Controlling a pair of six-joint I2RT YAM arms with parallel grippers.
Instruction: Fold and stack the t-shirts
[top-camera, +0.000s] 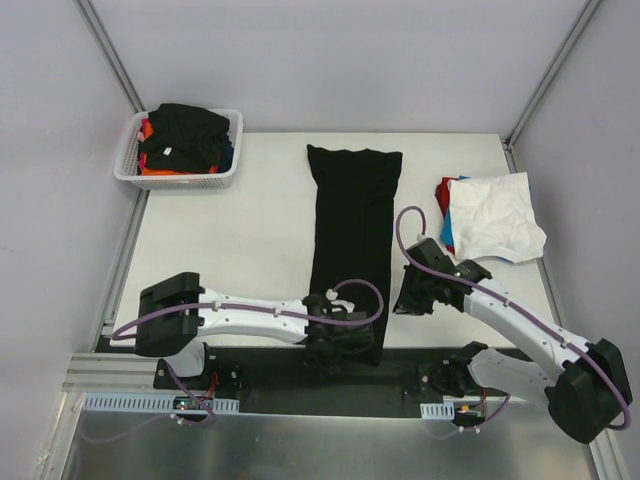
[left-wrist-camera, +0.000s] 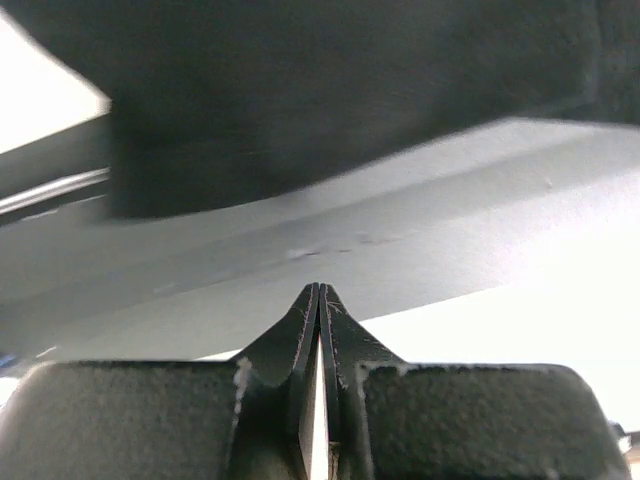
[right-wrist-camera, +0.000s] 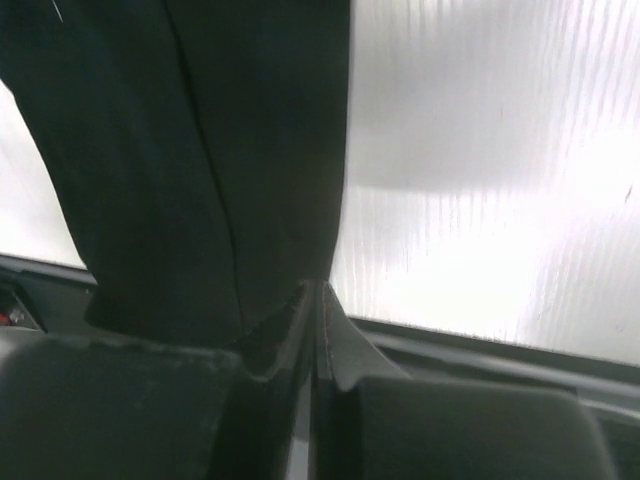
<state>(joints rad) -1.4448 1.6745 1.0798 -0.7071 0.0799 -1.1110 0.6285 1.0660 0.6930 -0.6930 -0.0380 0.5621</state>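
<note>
Long folded black t-shirt (top-camera: 352, 220) down the middle of the table (top-camera: 240, 230), far edge to near. At its near end, left gripper (left-wrist-camera: 319, 295) clenched on nothing. Beside its right edge, right gripper (right-wrist-camera: 313, 295) clenched, hold on cloth unclear.

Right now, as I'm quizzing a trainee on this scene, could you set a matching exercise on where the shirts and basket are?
Things:
1 black t-shirt
2 white t-shirt
3 mesh basket
4 red t-shirt

Places:
a far left corner, heaped full
b peeking out under the white one
c in the middle, laid out long
d right side, folded on top

Pairs: 1c, 2d, 3a, 4b
</note>
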